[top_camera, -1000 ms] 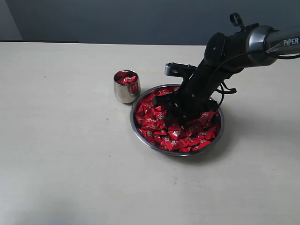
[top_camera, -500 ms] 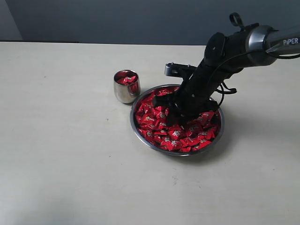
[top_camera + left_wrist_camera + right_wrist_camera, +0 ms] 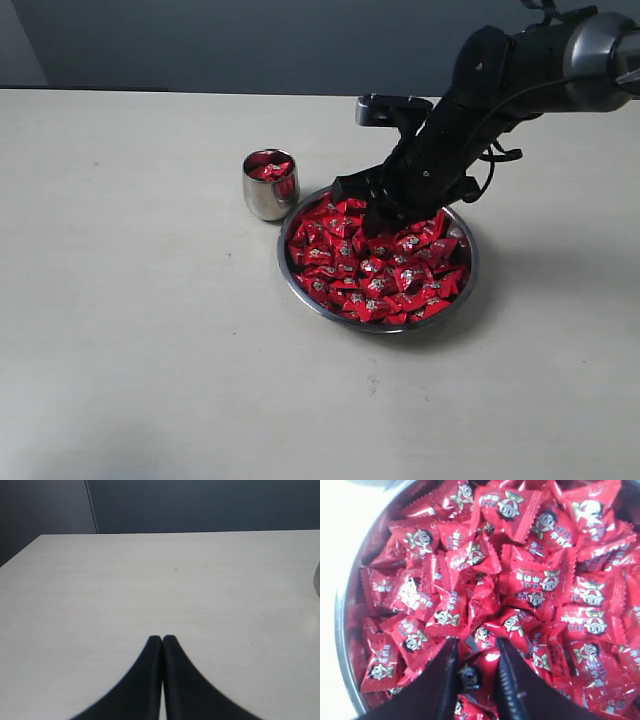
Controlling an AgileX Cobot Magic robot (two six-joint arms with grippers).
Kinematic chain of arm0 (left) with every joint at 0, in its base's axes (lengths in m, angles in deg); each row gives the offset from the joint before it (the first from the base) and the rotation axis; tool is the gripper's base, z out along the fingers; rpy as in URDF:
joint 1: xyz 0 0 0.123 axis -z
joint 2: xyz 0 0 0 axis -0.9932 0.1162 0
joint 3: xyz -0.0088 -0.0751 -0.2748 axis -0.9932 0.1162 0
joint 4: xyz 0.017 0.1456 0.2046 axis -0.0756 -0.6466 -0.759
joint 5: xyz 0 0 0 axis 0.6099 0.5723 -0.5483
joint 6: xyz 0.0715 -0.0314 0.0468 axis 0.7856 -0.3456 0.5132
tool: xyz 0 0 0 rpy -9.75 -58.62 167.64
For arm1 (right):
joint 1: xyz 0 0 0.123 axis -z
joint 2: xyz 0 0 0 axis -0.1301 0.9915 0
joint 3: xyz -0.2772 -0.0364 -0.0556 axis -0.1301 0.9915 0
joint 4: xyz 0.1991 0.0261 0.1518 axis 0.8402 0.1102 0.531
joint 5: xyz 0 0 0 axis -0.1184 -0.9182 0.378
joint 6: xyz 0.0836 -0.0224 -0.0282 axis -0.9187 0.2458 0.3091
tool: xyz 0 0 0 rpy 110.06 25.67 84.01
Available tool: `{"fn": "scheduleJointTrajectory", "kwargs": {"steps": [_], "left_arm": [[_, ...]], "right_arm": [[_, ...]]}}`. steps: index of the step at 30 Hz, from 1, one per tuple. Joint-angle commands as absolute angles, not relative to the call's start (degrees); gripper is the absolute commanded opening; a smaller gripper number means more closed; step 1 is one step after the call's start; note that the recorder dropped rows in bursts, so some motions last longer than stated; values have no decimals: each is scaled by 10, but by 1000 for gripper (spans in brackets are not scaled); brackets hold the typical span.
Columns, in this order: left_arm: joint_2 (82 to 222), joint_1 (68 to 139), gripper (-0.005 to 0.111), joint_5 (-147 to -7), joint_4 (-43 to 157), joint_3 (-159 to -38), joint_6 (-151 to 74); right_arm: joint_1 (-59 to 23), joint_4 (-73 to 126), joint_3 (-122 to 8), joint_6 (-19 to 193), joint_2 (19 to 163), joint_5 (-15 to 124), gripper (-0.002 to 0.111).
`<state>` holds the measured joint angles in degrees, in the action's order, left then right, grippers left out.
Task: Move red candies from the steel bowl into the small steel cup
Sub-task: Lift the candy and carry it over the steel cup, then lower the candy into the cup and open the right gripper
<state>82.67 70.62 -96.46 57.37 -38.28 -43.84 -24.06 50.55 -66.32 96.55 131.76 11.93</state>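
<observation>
The steel bowl [image 3: 330,316] sits right of the table's middle, heaped with red candies [image 3: 375,275]. Just left of it stands the small steel cup [image 3: 268,190], holding a few red candies. My right gripper [image 3: 365,205] hangs a little above the bowl's far-left part. In the right wrist view the right gripper [image 3: 476,642] is shut on one red candy [image 3: 482,672], with the pile [image 3: 530,580] and the bowl's rim [image 3: 342,630] below. The left gripper [image 3: 162,638] is shut and holds nothing, over bare table; it is out of the exterior view.
The pale table [image 3: 150,330] spreads wide to the left and front of the bowl. A dark wall runs behind its far edge. The right arm [image 3: 520,70] reaches in from the upper right over the bowl's back.
The right gripper has risen almost straight up out of the candy pile, carrying one candy. The cup and bowl have not moved.
</observation>
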Motion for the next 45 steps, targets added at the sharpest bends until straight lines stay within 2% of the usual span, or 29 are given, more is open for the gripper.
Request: {"fn": "scheduleJointTrajectory", "kwargs": {"steps": [1, 13, 28, 45], "left_arm": [[824, 709, 0, -959, 577, -380, -439], [824, 709, 0, -959, 577, -380, -439], [824, 709, 0, -959, 577, -380, -439], [824, 709, 0, -959, 577, -380, -439]], "right_arm": [[-240, 499, -666, 967, 1300, 133, -1], [-242, 500, -798, 987, 1319, 128, -1], [-303, 525, -1020, 1002, 1472, 127, -1], [-315, 539, -1043, 1002, 1534, 129, -1]]}}
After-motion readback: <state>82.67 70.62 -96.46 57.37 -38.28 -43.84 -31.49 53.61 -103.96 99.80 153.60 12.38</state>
